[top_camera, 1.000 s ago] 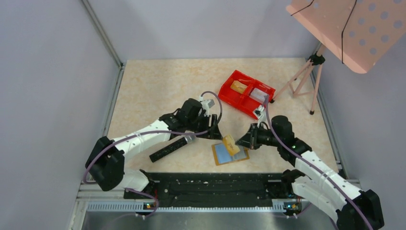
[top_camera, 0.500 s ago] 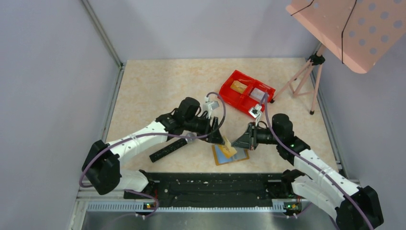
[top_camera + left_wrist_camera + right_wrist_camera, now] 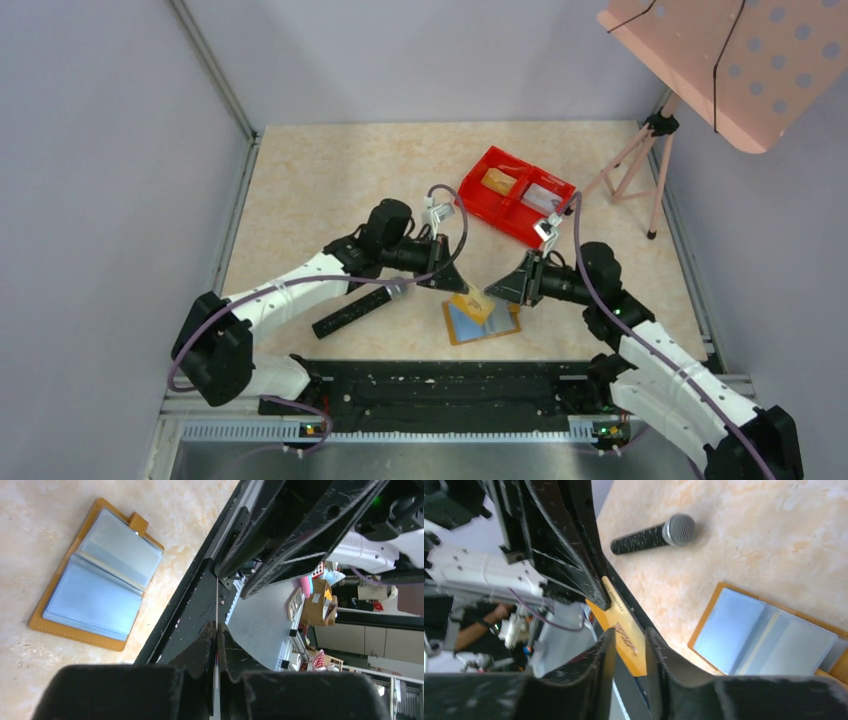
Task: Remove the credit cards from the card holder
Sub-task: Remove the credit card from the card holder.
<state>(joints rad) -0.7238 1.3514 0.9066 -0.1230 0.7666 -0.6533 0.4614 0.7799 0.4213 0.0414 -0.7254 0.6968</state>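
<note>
The tan card holder (image 3: pixel 468 327) lies open on the table near the front edge, its light-blue slotted inside (image 3: pixel 97 585) facing up (image 3: pixel 764 635). A yellow-gold credit card (image 3: pixel 477 303) hangs tilted just above it. My left gripper (image 3: pixel 462 290) is shut on the card's left end, and the card shows edge-on (image 3: pixel 216 600) between its fingers (image 3: pixel 218 630). My right gripper (image 3: pixel 492 293) is at the card's other end, open. The card fills the view between its fingers.
A black microphone (image 3: pixel 355 308) lies left of the card holder (image 3: pixel 654 534). A red two-compartment tray (image 3: pixel 470 190) at the back holds a yellowish card (image 3: pixel 497 180) and a pale one (image 3: pixel 540 195). A pink stand's legs (image 3: pixel 640 160) rise at the right.
The left gripper reached in from the left and shut on the yellow-gold card. The right gripper, which held that card, has opened its fingers and risen slightly.
</note>
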